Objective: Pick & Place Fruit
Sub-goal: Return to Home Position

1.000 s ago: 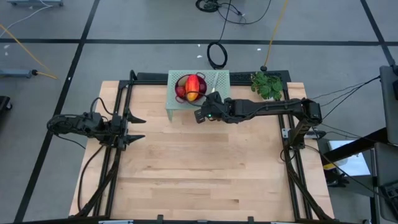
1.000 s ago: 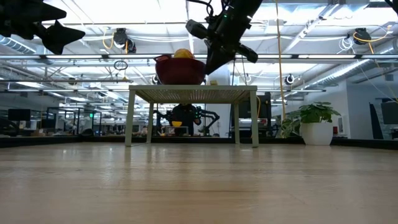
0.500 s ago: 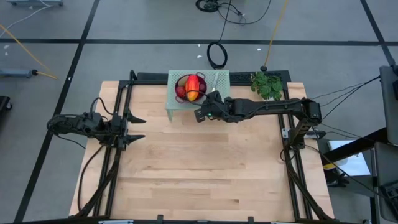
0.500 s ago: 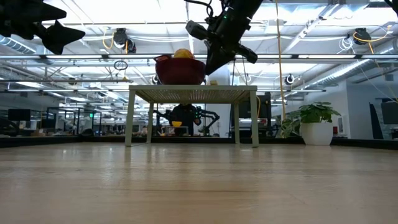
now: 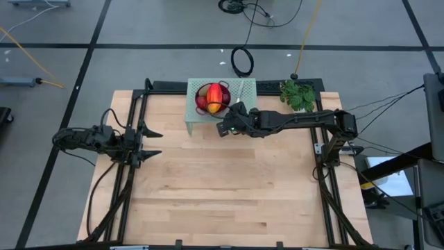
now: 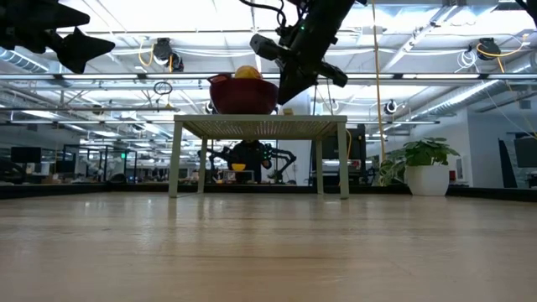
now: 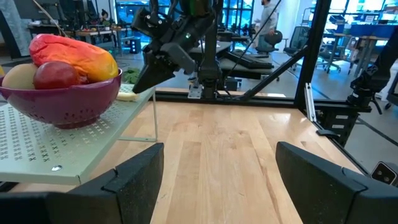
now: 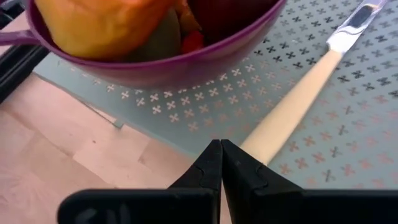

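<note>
A purple colander bowl (image 5: pixel 205 89) stands on a small pale green perforated stand (image 5: pixel 244 86) at the table's far edge. In it lie the red-orange-yellow oblong fruit (image 7: pixel 74 53), a dark red ball (image 7: pixel 56 74) and a brown-green oval (image 8: pixel 165 40). My right gripper (image 8: pixel 221 152) is shut and hovers just over the stand's near right corner, beside the bowl and next to the knife's yellow handle (image 8: pixel 292 118). In the low view its tip (image 6: pixel 284 94) is above the stand's top. My left gripper (image 5: pixel 159 144) waits open at the table's left side.
The knife (image 5: pixel 239 104) lies on the stand to the right of the bowl, blade (image 8: pixel 354 25) toward the far side. A potted plant (image 5: pixel 298 96) stands at the far right corner. Bare wooden table (image 5: pixel 222 187) stretches from the stand to the near edge.
My right gripper has stayed by the stand's near right corner, shut, and has only turned slightly at the wrist. The bowl, the fruit and the knife have not moved.
</note>
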`<state>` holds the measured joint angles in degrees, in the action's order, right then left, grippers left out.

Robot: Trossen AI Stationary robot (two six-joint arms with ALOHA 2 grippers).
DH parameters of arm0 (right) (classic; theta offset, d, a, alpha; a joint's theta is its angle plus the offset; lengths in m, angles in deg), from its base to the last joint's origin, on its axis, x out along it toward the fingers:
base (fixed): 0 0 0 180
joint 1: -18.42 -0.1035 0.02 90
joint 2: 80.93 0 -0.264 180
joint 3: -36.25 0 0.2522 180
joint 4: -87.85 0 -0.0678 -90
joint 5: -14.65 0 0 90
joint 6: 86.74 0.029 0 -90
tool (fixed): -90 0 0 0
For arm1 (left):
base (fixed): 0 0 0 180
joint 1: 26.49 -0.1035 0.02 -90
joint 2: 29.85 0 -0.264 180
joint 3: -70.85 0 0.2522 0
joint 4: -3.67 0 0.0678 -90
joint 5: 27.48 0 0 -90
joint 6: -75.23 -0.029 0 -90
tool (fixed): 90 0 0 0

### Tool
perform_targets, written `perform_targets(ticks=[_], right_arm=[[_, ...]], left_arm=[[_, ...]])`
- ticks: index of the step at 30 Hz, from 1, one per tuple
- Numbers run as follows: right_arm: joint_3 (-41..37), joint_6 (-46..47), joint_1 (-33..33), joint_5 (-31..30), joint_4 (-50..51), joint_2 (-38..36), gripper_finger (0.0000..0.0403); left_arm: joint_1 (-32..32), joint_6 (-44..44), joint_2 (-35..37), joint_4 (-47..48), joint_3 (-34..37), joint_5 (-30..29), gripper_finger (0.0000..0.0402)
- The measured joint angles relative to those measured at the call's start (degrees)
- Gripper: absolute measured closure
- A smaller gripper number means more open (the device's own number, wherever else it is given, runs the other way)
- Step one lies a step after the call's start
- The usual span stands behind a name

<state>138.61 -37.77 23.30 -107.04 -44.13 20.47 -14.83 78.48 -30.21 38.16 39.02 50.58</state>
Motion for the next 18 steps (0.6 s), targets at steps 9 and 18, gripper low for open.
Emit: perform_targets(ticks=[9, 18], right_arm=[[0.0, -0.6, 0.3, 0.3, 0.3, 0.0, 0.0403], [0.0, -1.2, 0.9, 1.7, 0.9, 0.0, 0.0403]], left_arm=[[0.0, 0.0, 0.0, 0.0, 0.0, -0.1, 0.0091], [0.0, 0.0, 0.0, 0.0, 0.0, -0.1, 0.0091]])
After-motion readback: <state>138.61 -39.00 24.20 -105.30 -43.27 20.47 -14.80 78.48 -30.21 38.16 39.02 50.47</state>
